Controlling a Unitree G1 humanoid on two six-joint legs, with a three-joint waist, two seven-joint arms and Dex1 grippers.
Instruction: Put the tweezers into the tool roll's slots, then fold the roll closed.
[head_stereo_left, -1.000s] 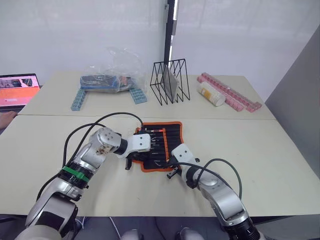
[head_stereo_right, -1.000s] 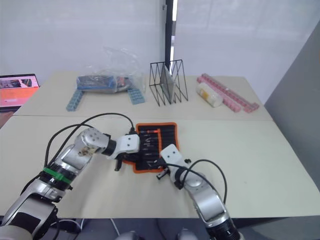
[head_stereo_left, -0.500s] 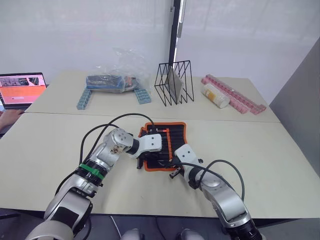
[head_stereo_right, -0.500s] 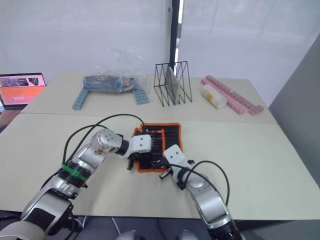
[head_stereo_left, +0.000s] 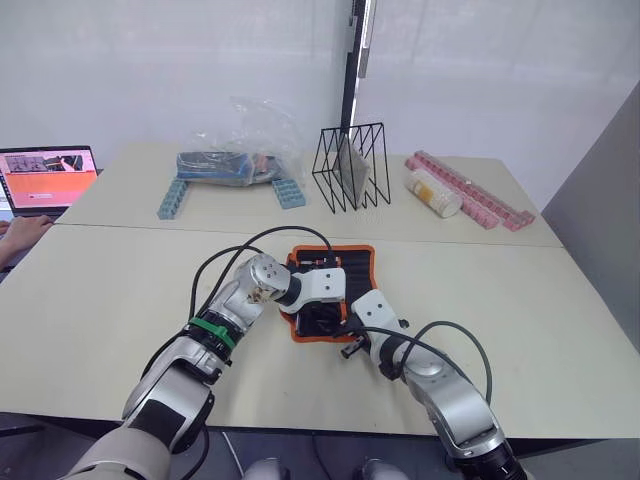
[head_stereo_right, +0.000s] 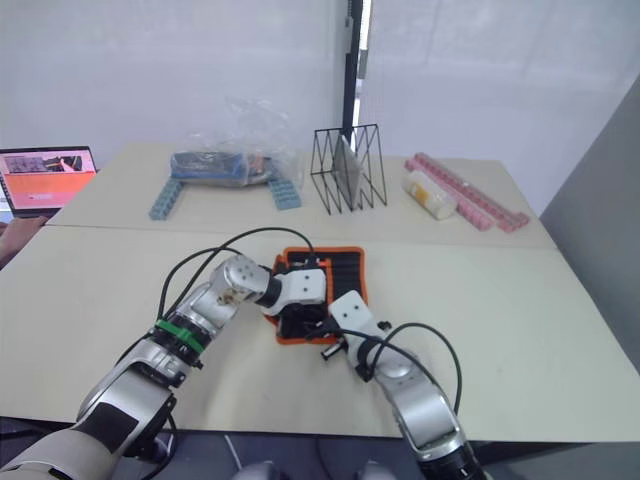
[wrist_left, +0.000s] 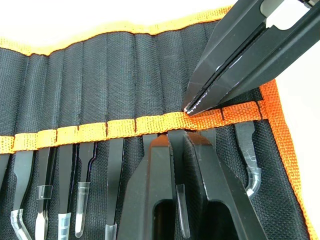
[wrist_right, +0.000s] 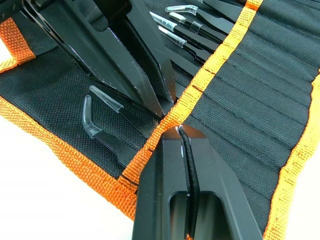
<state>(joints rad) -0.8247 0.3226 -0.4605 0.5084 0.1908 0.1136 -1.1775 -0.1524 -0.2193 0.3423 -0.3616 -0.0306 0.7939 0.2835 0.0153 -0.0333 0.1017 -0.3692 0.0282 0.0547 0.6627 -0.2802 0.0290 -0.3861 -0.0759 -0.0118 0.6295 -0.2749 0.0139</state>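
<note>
Your tool roll (head_stereo_left: 340, 285) lies open on the table (head_stereo_left: 540, 300), in front of the wire rack (head_stereo_left: 350, 165). Tweezers (wrist_left: 116, 165) sit in the slots (wrist_left: 125, 70), handles tucked under the orange stripe (wrist_left: 90, 132), capped tips sticking out. Left gripper (wrist_left: 181, 142) is over the roll; its fingers (wrist_left: 150, 195) are nearly closed around one tweezer shaft just below the stripe. Right gripper (wrist_right: 176, 131) meets it from the opposite side of the stripe, fingers (wrist_right: 210, 190) pressed together, tips touching the stripe. Both grippers' tips are almost touching each other. Roll isn't folded yet.
</note>
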